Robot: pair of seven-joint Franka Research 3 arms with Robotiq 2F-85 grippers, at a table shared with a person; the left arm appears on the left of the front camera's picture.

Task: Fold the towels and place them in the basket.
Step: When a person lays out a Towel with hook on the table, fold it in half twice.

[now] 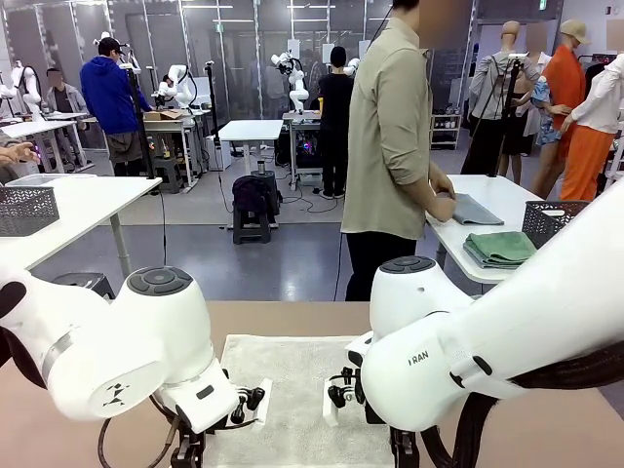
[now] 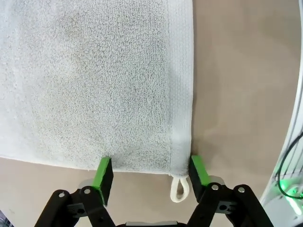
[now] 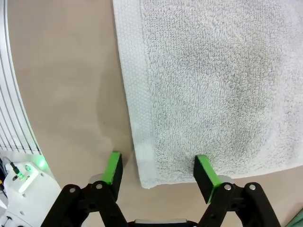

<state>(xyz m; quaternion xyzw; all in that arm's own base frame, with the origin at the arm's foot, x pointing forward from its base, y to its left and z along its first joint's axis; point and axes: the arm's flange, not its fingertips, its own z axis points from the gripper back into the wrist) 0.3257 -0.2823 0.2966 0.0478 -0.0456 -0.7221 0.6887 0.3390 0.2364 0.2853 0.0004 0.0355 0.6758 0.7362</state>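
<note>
The cream-white rectangular terry-cloth towel (image 1: 292, 390) is lying spread flat on the tan table (image 1: 292, 314), at the lower centre of the front view. Each near corner is being straddled. The left gripper (image 2: 151, 171) is standing part-open at the corner with the small white hanging loop (image 2: 180, 189), and the right gripper (image 3: 161, 172) is likewise part-open; nothing is being held. A slip is being risked: only the thin hem may be caught, or one corner missed, leaving the fold skewed.

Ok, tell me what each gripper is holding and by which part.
Nothing gripped yet. The left gripper and right gripper each straddle a near corner of the cream-white towel, jaws open.
</note>
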